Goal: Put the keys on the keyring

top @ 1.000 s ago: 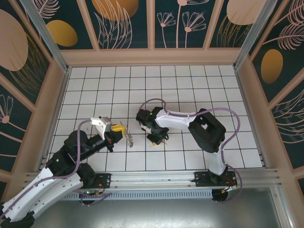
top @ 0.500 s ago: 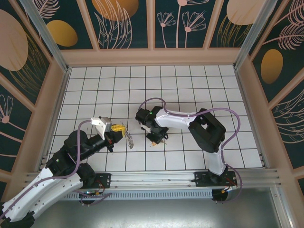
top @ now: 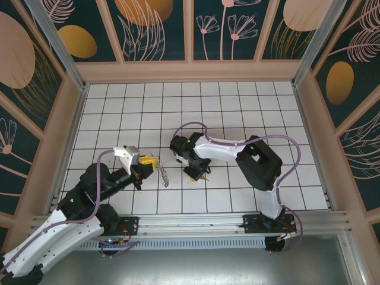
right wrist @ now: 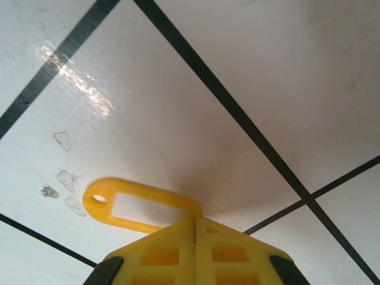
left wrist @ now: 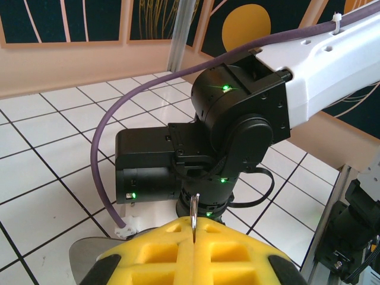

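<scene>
My left gripper (top: 149, 160) is shut on the keyring (left wrist: 194, 209), a thin metal loop that stands edge-on out of the seam between the yellow fingertips. A silver chain-like strand hangs from it toward the floor. To the right, my right gripper (top: 193, 176) points down at the floor, its yellow fingertips (right wrist: 178, 237) pressed together with no gap. A flat yellow key tag (right wrist: 133, 205) lies on the tile, its rounded end touching those tips. I cannot tell whether it is pinched.
The right arm's black wrist (left wrist: 237, 130) and purple cable (left wrist: 107, 148) sit close in front of the left gripper. Peach side walls (top: 71, 119) fence in the white tiled floor (top: 237, 107). The aluminium rail (top: 196, 225) runs along the near edge.
The hanging strand has swung slightly down and right. The right gripper has stayed low over the same tile, and the left arm has held still.
</scene>
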`<state>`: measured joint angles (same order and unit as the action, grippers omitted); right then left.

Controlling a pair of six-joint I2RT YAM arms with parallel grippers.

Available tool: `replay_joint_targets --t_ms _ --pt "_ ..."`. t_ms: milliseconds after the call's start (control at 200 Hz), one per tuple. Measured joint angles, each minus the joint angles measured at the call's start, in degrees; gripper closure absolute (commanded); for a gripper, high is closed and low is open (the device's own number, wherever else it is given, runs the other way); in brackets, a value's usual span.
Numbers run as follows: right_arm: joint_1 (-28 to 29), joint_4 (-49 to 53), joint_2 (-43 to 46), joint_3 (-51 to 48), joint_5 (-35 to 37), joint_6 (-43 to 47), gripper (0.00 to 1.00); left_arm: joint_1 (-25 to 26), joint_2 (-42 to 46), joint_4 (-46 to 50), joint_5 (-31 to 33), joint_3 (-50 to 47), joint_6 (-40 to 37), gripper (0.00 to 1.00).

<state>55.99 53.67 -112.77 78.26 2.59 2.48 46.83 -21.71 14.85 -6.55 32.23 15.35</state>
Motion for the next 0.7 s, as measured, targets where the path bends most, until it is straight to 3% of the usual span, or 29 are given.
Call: replay_joint_targets --t_ms 145,400,525,701 --pt "-0.33 -1.53 3.50 -2.01 -0.17 0.00 1.00 0.00 -0.33 0.00 -0.09 0.00 0.00 1.00" --pt "-0.04 -9.53 21.92 -9.88 -0.04 0.31 1.00 0.00 -4.50 -0.11 -1.64 0.02 -0.09 1.00" --pt "1.36 -18.97 33.05 -15.85 -0.37 1.33 1.00 0.00 -7.13 -0.72 -3.67 0.61 -0.92 1.00" --pt "1.66 -38.60 50.12 -28.41 -6.32 2.78 1.00 0.00 -11.39 -1.73 -7.50 4.17 -3.80 1.00"
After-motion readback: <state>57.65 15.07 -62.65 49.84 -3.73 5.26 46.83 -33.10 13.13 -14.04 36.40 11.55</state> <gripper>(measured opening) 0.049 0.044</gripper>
